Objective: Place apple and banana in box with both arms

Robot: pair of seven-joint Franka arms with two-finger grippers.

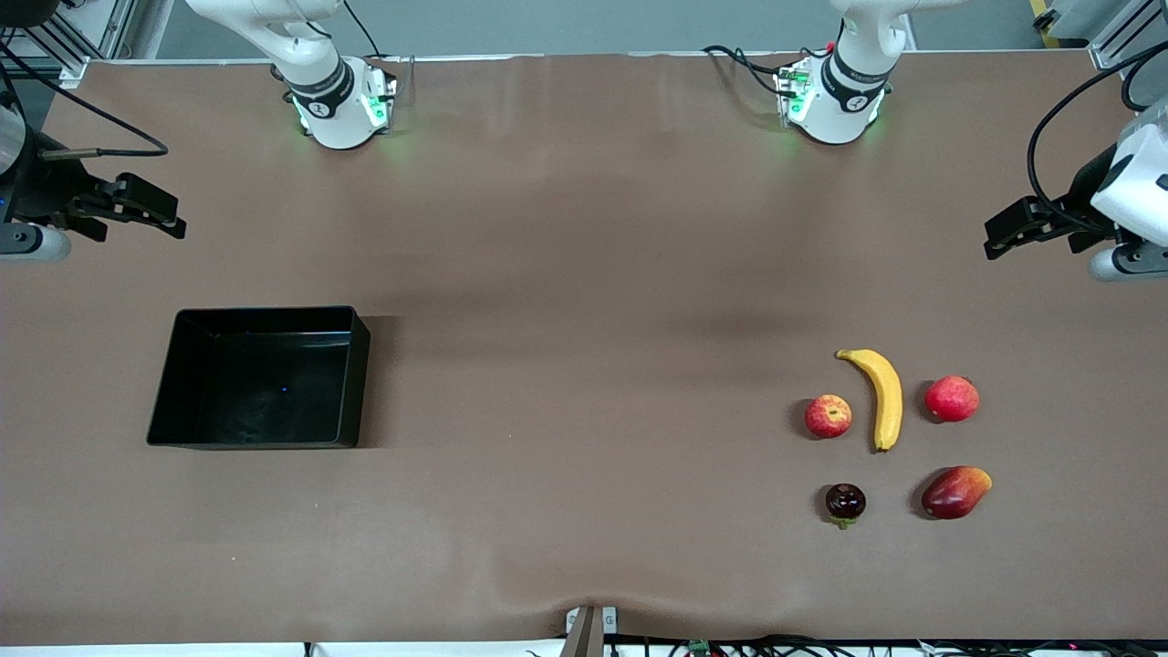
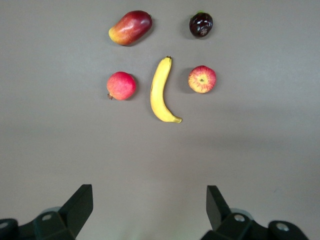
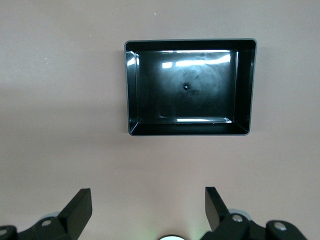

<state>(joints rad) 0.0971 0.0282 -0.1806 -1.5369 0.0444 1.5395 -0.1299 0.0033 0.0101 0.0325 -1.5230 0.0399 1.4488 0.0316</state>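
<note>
Fruit untouched — apple (image 1: 828,416) beside banana (image 1: 881,397) (box (image 1: 182,365) empty).

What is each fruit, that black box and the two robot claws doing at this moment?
apple: on table, untouched
banana: flat beside apple
box: empty
pinkish-red fruit: on table
mango-like fruit: on table
dark fruit: on table
left gripper: open, waiting
right gripper: open, waiting

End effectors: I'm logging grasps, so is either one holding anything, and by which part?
Nothing is held. The left end effector and right end effector are both open over bare table; the apple and banana lie untouched.
</note>
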